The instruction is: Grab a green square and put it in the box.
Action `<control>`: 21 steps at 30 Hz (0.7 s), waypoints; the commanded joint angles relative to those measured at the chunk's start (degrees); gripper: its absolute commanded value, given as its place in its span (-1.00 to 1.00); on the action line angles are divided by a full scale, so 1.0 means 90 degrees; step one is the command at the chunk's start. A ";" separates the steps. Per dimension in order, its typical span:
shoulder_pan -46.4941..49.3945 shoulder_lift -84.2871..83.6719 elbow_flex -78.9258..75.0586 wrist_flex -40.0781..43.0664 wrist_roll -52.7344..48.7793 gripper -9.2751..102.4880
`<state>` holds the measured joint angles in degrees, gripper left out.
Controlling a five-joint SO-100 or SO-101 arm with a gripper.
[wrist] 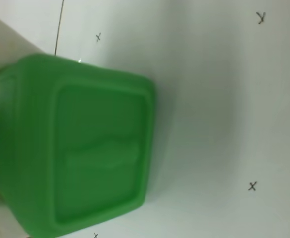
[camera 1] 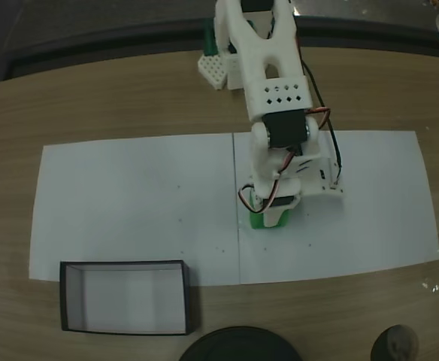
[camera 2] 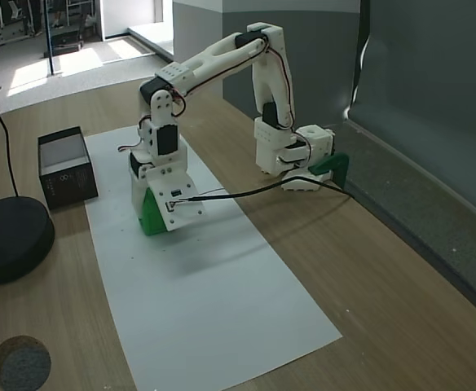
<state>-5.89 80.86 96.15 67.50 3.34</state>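
On the white paper sheet [wrist: 224,99] in the wrist view, small hand-drawn pen marks stand out: an "x" [wrist: 98,37] near the top left, an "x" [wrist: 253,186] at the lower right, and a mark like a "y" or crooked "x" [wrist: 260,18] at the top right. The black-walled box [camera 2: 65,169] carries a pale printed mark on its side, too small to read.
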 commanded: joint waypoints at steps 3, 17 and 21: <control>0.0547 0.0293 -0.1602 0.0674 0.0010 -0.66; 0.3027 0.0977 -0.5742 0.1064 0.0010 -0.66; 0.3096 -0.0029 -0.5508 0.0234 0.0010 -0.66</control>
<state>21.45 83.41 47.37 73.83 3.25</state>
